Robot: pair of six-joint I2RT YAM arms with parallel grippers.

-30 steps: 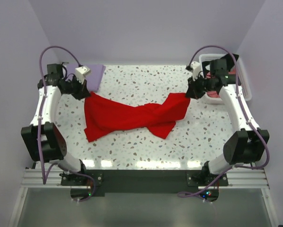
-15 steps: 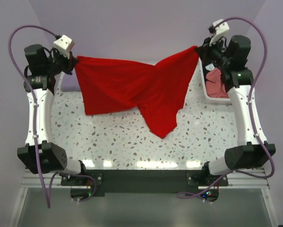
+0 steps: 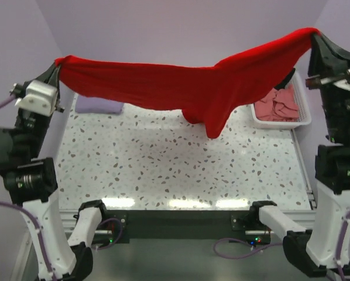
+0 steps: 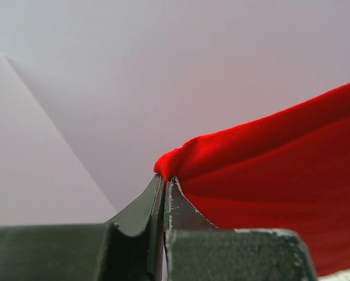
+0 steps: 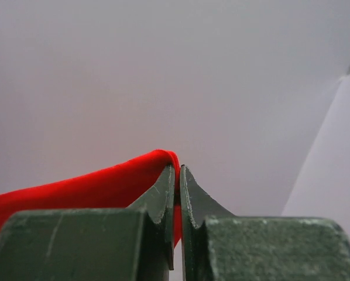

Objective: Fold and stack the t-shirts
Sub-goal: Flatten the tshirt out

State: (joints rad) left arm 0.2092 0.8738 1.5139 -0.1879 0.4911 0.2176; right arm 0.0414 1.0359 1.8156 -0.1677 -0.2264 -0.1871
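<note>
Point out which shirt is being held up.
The red t-shirt: it hangs stretched between the left gripper and right gripper, pinched at each end. The lavender shirt lies folded on the table; the salmon-pink ones sit in the white basket.

bright red t-shirt (image 3: 163, 88) stretched taut in the air from far left to far right, right end higher, bunched lengthwise, a pointed fold hanging down right of centre, pale lavender t-shirt (image 3: 99, 105) folded flat at far left, salmon-pink t-shirts (image 3: 278, 104) crumpled at far right

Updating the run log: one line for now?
left gripper: shut on red shirt | right gripper: shut on red shirt | red shirt: stretched above table
</note>
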